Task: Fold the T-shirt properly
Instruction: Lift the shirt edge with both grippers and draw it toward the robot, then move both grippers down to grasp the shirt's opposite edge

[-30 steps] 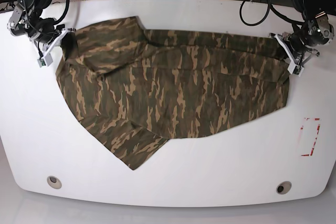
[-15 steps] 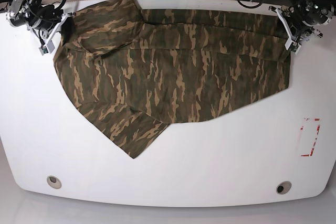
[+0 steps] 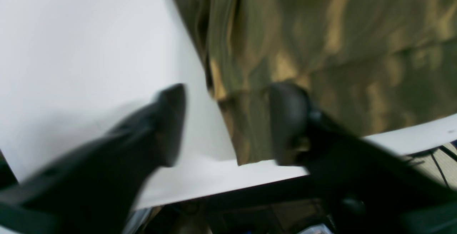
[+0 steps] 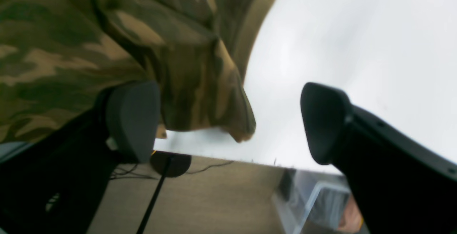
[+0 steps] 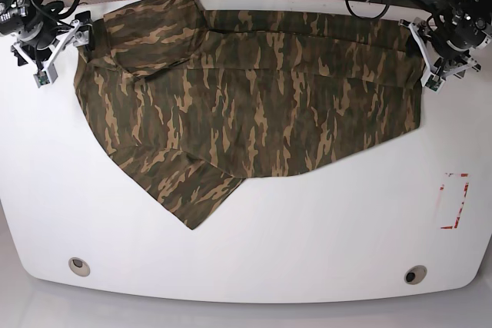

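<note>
White tabletop [image 5: 254,259] lies bare along the near edge, with a red outlined mark [image 5: 453,200] at one side. Beyond it the T-shirt [image 5: 254,105] lies spread sideways, one sleeve pointing toward the near edge, its far edge reaching the back of the tabletop. At the far corners, the left gripper [image 3: 228,123] stands about half open and the right gripper [image 4: 228,119] wide open, each raised above a corner of cloth without pinching it. Judged from this, the spreading is finished and a fold comes next. To do that well, both grippers should close on matching corners together and keep the cloth taut.
</note>
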Available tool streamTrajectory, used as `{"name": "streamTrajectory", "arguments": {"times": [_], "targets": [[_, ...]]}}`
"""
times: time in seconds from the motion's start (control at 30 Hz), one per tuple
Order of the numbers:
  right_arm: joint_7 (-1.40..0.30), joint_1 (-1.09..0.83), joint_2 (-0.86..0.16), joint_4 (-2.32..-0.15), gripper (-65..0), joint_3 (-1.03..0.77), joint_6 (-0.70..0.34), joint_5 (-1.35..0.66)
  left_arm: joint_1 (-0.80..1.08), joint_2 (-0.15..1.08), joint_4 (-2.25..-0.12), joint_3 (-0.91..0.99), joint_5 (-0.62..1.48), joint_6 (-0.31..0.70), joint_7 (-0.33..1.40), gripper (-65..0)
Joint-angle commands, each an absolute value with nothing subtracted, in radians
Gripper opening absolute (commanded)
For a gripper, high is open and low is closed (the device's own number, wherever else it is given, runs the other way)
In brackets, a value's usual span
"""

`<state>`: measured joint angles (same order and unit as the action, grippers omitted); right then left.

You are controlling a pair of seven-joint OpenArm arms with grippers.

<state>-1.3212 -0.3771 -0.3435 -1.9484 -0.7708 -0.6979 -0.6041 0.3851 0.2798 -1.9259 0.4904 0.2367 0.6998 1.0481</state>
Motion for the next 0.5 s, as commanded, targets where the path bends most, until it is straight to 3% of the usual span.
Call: {"name": "streamTrajectory", "arguments": {"times": [0.0, 0.07, 0.13, 0.47], "targets": [[-1.317, -0.344, -0.367, -1.968, -9.8, -0.777, -0.698, -0.608, 0.352, 0.292, -1.959, 0.496, 0.236, 0.698, 1.043, -21.4], [-1.317, -0.309, -0.367, -1.966, -14.0, -0.779, -0.698, -0.601, 0.321, 0.292, -1.959, 0.496, 0.232, 0.698, 1.043, -16.9], [-1.317, -0.289, -0.369, -1.957, -16.3, -0.776, -0.698, -0.601, 0.292, 0.292, -1.957, 0.496, 0.229, 0.698, 1.043, -16.7], [-1.308, -0.054, -0.426, -1.735, -16.6, -0.662, -0.698, -0.601, 0.062, 0.268, -1.88, 0.44, 0.228, 0.698, 1.043, -16.3]]}}
